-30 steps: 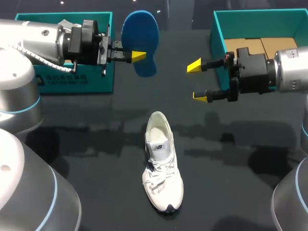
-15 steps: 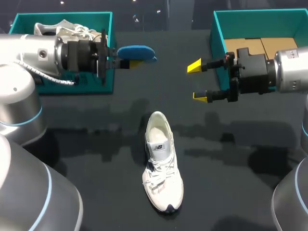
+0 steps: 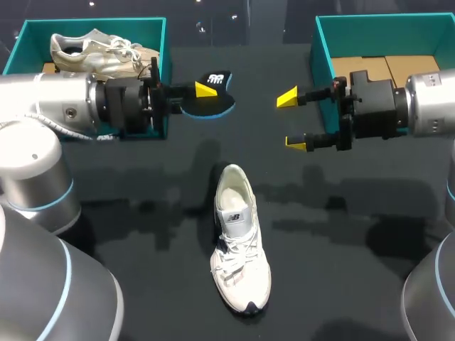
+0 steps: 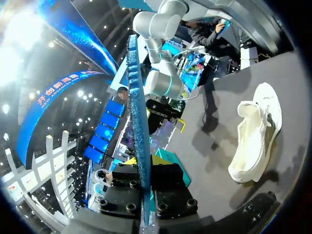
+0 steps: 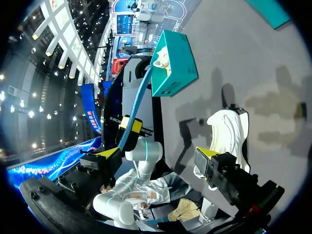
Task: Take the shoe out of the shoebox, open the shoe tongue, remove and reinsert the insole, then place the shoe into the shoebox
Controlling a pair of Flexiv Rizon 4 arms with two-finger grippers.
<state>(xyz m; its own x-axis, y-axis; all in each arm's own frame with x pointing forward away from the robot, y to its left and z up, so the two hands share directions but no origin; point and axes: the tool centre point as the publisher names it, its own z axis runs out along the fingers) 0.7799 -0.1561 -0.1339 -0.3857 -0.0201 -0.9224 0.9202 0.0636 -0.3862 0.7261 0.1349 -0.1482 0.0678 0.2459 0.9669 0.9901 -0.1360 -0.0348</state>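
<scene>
Nearest me, the shoe (image 3: 240,249) lies on the bench (image 3: 341,234), alone, sole down, toe toward me and heel away. Laces are loose and the mouth gapes; the inside looks pale and bare, so I judge the insole is out.

Mid-bench, both arms are raised above the surface, beyond the shoe's heel.
- Left hand (image 3: 202,92): clenched on the insole (image 3: 211,101), gripping it at one end. The blue insole lies roughly flat in the head view, dark face up, and juts toward the middle. In the left wrist view it (image 4: 138,122) runs edge-on straight out from between the fingers, with the shoe (image 4: 256,141) well off to one side.
- Right hand (image 3: 293,119): released, fingers spread wide, nothing between them. It faces the insole across a gap and is well apart from the shoe.

Far side: the left shoebox (image 3: 92,21) holds a second shoe (image 3: 99,53); the right shoebox (image 3: 320,50) shows only brown cardboard (image 3: 370,67).

Step in hand (judgement): remove-and-reinsert, with removal done and reinsertion not yet begun.

Next move calls for:
- bringing the insole down over the mouth, its long axis in line with the shoe;
- feeding the free end in toward the toe, then pressing the heel end flat;
- probably the right hand steadying the shoe or holding the tongue back, since the shoe is light and unrestrained and may slide.

I cannot tell which end of the insole is gripped.
</scene>
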